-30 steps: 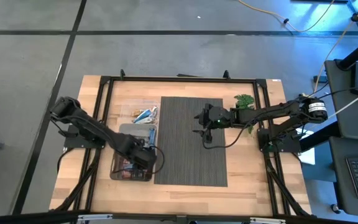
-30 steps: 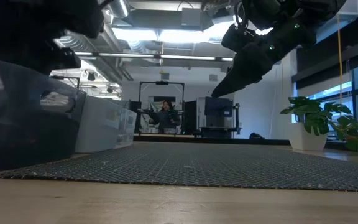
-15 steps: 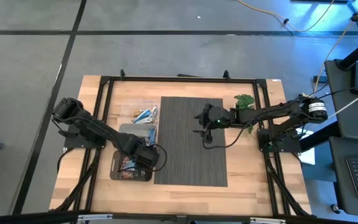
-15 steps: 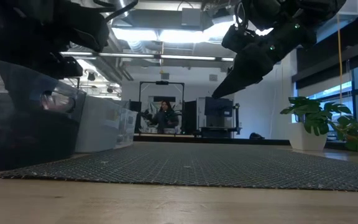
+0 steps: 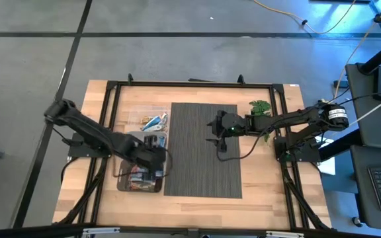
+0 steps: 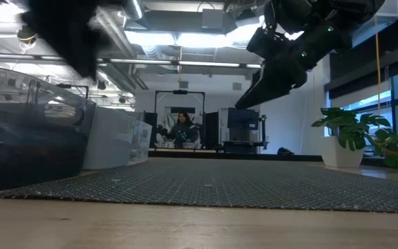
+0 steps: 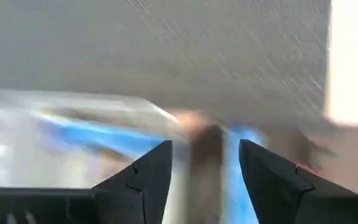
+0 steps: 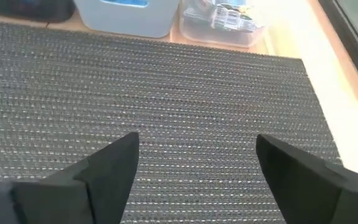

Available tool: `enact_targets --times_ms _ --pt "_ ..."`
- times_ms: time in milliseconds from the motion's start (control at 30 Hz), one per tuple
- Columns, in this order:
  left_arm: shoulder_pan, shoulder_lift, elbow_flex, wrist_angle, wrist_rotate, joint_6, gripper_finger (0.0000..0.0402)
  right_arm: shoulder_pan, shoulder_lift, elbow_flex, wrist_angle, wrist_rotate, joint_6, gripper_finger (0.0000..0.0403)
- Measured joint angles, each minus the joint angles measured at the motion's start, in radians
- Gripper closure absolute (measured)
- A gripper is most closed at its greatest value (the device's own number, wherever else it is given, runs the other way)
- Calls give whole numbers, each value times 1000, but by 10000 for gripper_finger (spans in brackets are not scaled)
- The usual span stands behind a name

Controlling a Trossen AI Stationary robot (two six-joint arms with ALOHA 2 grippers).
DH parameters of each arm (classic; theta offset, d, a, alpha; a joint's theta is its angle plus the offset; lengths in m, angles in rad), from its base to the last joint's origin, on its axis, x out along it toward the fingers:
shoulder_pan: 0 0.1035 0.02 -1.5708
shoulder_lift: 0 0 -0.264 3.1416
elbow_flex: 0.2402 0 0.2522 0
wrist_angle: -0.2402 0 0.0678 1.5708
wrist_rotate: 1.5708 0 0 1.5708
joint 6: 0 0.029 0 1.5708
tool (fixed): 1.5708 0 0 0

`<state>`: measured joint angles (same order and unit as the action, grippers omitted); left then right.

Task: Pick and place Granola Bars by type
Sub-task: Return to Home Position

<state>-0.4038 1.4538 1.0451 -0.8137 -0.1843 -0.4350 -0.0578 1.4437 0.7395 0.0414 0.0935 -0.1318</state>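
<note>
My left gripper [image 5: 155, 160] has lifted off the black bin [image 5: 123, 182] since half a second ago. Its fingers [image 7: 148, 177] are spread and hold nothing. My right gripper [image 5: 218, 137] hangs unmoved over the mat [image 5: 204, 172], jaws wide. Granola bars [image 5: 153, 121] lie in the clear bin [image 5: 137, 119]. The right wrist view shows them through its wall, with the print too small to read.

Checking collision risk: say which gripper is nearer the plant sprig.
Right. The right gripper hangs over the mat, toward the plant sprig; the left gripper is across the mat, above the bins.
</note>
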Motion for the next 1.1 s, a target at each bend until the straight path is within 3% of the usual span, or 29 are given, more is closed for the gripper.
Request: enact_targets --times_ms 167,233,300,367,467,567,633,900,1100 --pt "0 -167 2 2 -452 246 222 0 0 0 -12 0 -137 79" --pt "1 -227 2 6 -543 258 222 0 0 0 -38 0 -143 79" --pt "0 -273 -2 12 -569 244 222 1 0 0 -69 -1 -99 79" --pt "0 -314 -4 17 -555 250 222 1 0 0 -96 -29 -74 79" --pt "17 -384 -9 71 -423 263 222 -24 0 -12 -84 -140 -66 79" --pt "45 -478 -88 243 -268 323 224 -75 -4 -46 -25 -290 -65 79" --pt "80 -545 -176 372 -195 376 224 -113 -28 -73 3 -334 -40 79" --pt "332 -838 -520 622 -88 364 224 -166 -329 -225 38 -339 83 79" --pt "523 -1000 -680 717 -70 362 222 -167 -605 -376 80 -224 162 79"
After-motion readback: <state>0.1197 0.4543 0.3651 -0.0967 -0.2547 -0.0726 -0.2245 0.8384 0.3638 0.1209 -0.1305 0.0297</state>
